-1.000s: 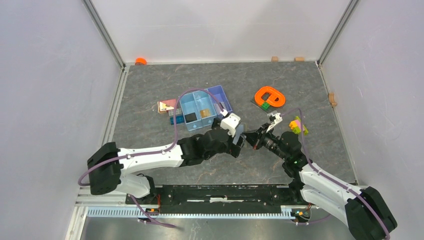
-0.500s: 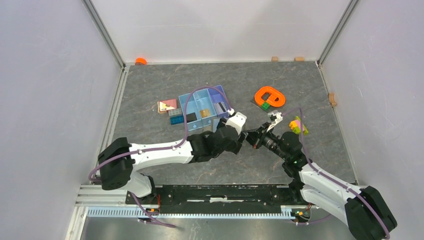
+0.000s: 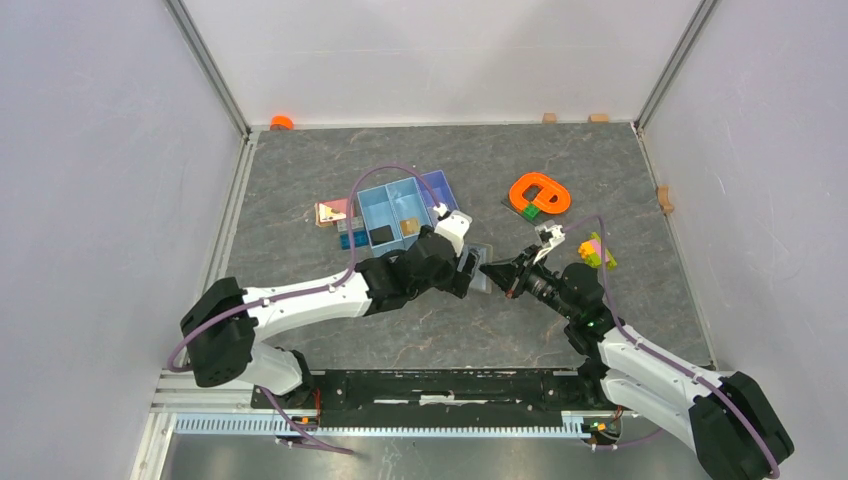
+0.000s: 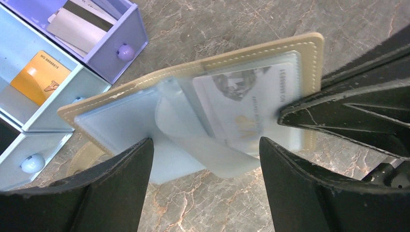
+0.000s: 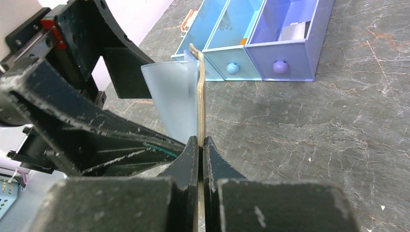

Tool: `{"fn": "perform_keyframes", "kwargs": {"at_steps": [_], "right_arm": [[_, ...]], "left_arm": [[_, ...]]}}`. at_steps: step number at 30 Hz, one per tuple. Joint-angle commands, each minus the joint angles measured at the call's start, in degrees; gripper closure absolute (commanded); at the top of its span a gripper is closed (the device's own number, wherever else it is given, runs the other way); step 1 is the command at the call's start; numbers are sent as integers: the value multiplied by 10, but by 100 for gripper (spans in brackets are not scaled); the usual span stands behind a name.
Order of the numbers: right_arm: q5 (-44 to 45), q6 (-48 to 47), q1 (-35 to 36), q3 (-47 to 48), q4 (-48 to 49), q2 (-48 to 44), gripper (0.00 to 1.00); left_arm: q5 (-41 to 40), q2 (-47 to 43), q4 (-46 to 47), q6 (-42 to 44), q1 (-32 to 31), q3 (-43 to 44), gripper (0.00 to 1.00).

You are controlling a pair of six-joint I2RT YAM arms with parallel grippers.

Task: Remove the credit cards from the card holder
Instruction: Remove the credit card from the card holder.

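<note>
One card at least sits in the holder, behind a clear sleeve on the right half of the left wrist view, so the job is not finished. The holder is spread open and held off the table. In the top view it is near the middle, just below and right of the tray.

The right gripper has it. Its jaws are pressed together on the holder's tan edge, which the right wrist view shows edge-on, rising straight up from the fingertips. The left gripper has hold of nothing. Its jaws stand wide apart, one finger at lower left and the other right of centre at the bottom of its own view. Between and beyond them are the open face of the holder and a loose sleeve flap.

As for what is done, a few pale flat pieces lie in the tray's purple compartment, at the upper left of the left wrist view. They look like cards already taken out, though the frame edge cuts them off and I cannot be sure how many there are.

What is left, as I judge it, is for the open gripper to pinch the remaining card by its exposed edge. It must then draw the card clear of the sleeve and set it down with the others, while the other gripper keeps the holder steady.
</note>
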Motion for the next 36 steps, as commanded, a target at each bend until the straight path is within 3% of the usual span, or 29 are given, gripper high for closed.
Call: {"fn": "perform_keyframes", "kwargs": {"at_steps": [1,10,16,24,29,36], "right_arm": [[-15,2,-1,11,22,0,100],[0,-2,-4,11,4,-14,100],[-6,-4,-19,13,-8,-26,100],[-158,100,-87,-21,146,25,100],[-190,130,-107,-27,185,38,100],[-168,127,-125,-35,165,15,100]], "left_arm": [[18,-11,3,-33,25,-2,17],[15,-61,3,-85,99,-47,20],[57,-82,38,-101,119,-77,0],[165,-99,126,-110,146,-119,0],[219,-101,169,-129,162,-140,0],[168,-121,132,-143,166,-141,0]]}}
